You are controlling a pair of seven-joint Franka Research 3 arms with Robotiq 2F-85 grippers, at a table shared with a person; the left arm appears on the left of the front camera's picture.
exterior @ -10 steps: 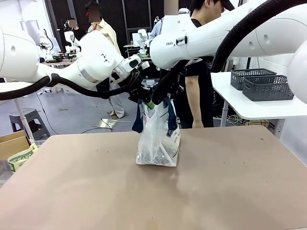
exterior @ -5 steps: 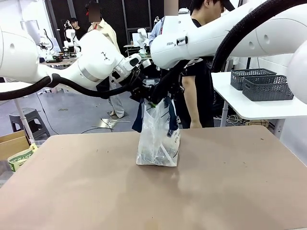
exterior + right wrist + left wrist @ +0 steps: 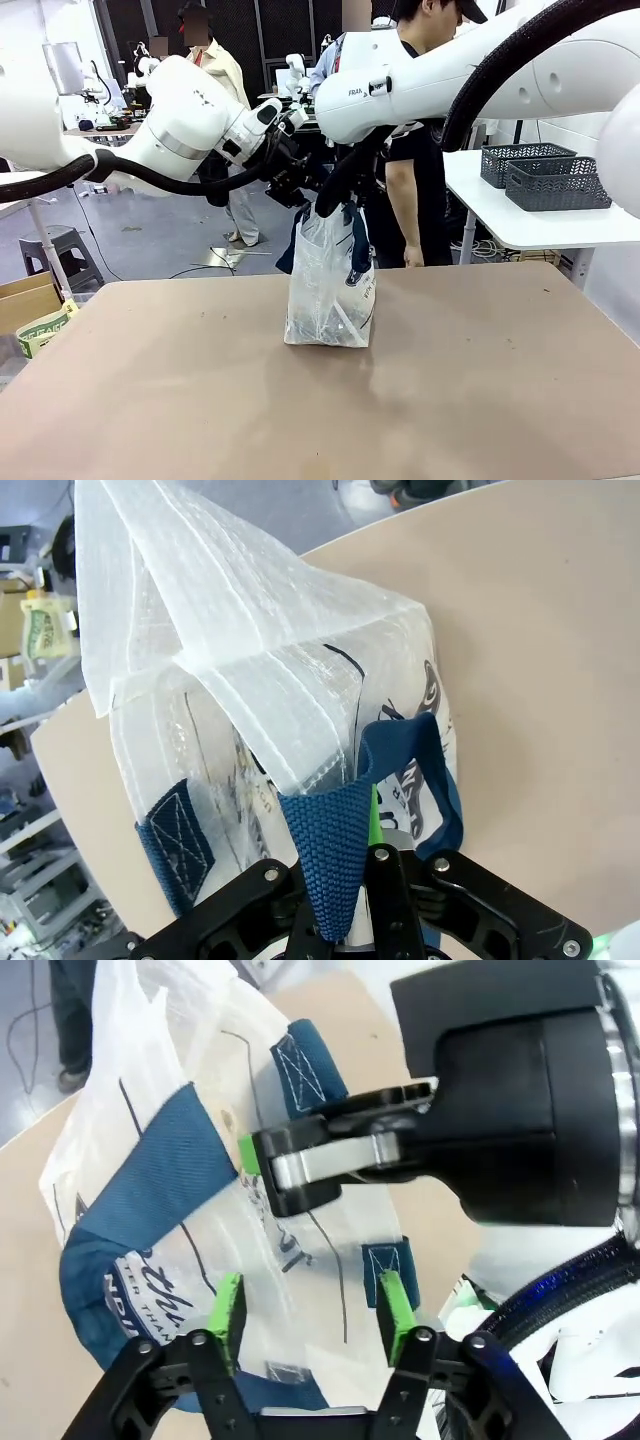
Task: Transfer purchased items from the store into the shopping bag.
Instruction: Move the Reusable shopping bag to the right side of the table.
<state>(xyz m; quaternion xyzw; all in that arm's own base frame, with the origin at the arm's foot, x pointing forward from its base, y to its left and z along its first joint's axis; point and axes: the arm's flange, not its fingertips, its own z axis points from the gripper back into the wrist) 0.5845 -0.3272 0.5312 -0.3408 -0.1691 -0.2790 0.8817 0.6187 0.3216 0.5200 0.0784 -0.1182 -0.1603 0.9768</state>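
Shopping bag stands upright at the middle of the tan surface in the front view, its whitish top drawn up to the right fingers, which are clamped on it. The left fingers sit just beside them at the bag's upper left. Dark print reading "FRAN" shows on the right arm, and a dark oval logo low on the bag is too small to read. In the left wrist view the left fingers stand apart with green pads facing each other, the shopping bag lying beyond the gap, untouched. Farther up, the right fingers pinch the rim. Dark letters "th" show on the logo. In the right wrist view the right fingers are closed together on a navy strap handle, the shopping bag hanging beyond them over the surface. The logo lettering there is cut off and unreadable.
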